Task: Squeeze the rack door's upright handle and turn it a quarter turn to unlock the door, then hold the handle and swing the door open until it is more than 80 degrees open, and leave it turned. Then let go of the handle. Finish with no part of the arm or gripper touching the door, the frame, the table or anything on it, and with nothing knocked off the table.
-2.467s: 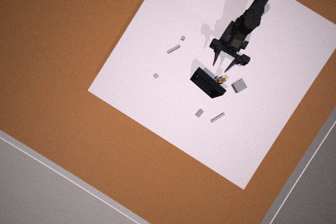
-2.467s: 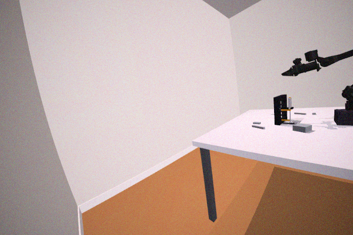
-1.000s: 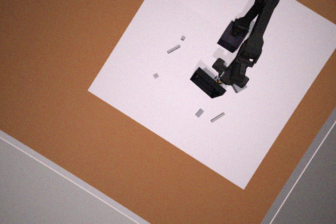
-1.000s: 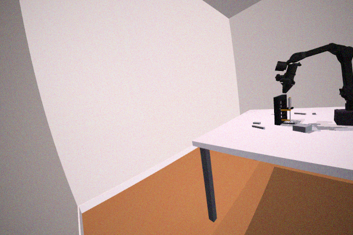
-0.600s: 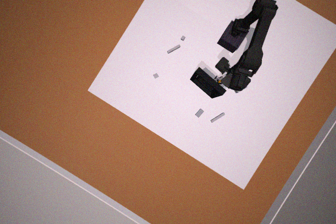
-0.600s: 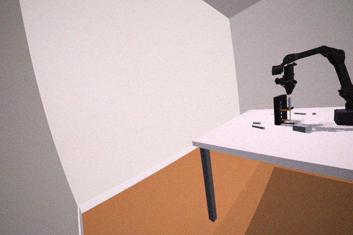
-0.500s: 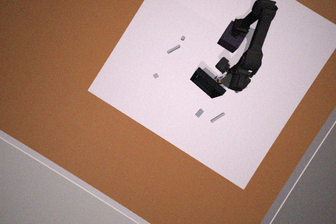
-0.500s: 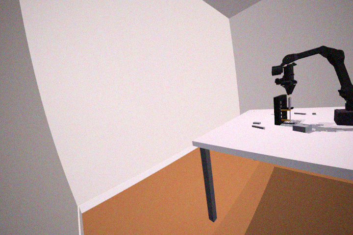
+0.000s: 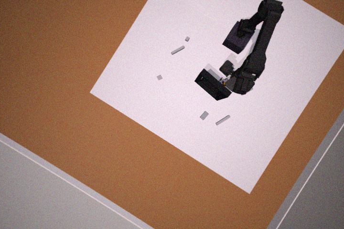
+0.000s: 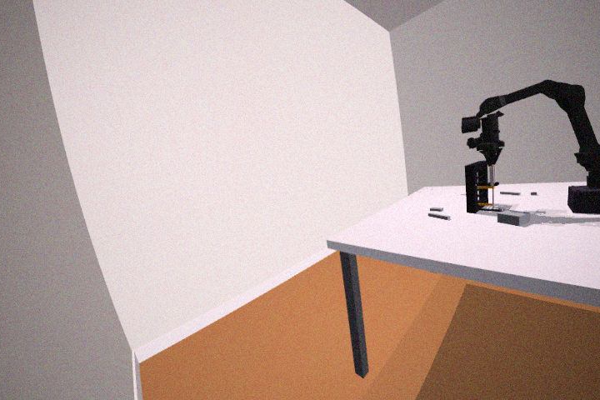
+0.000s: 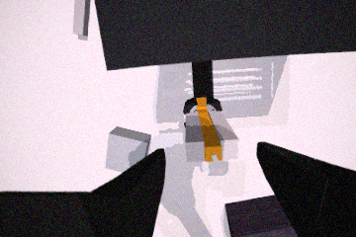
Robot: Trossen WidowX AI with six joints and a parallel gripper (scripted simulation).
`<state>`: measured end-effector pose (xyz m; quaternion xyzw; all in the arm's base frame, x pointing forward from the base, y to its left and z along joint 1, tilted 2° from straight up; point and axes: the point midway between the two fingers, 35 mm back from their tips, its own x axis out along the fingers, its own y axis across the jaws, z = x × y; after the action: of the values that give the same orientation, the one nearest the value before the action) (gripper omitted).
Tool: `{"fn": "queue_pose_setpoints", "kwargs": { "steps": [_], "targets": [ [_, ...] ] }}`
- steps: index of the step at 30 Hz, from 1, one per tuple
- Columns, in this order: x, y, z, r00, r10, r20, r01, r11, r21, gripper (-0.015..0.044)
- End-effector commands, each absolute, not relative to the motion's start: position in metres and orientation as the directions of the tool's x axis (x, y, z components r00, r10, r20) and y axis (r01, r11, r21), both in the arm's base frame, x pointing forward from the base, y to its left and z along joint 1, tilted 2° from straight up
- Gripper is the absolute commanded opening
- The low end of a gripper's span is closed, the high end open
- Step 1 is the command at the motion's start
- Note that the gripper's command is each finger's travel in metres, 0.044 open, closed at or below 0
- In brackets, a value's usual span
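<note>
Your gripper point(image 9: 229, 80) point(image 10: 492, 163) point(image 11: 210, 152) has its fingers spread, nothing pinched; in the wrist view they flank the grey upright handle point(image 10: 491, 175) point(image 11: 194, 149) at centre. The black rack point(image 9: 213, 86) point(image 10: 472, 188) point(image 11: 225, 30) spans the upper frame there. Left of the handle lies a grey block point(image 10: 509, 217) point(image 11: 127, 149); your arm's base point(image 10: 593, 202) point(image 11: 255, 217) occupies the exterior view's right edge.
</note>
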<state>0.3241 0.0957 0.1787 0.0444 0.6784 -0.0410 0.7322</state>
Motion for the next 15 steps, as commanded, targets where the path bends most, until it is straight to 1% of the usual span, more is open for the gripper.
{"fn": "queue_pose_setpoints", "kwargs": {
  "steps": [1, 15],
  "targets": [
    [0.325, 0.095, 0.172, 0.074, -0.005, -0.997, 0.126, 0.992, 0.005, 0.0282],
    [0.326, 0.095, 0.149, 0.074, -0.005, -0.997, 0.126, 0.992, 0.005, 0.0282]
  ]
}}
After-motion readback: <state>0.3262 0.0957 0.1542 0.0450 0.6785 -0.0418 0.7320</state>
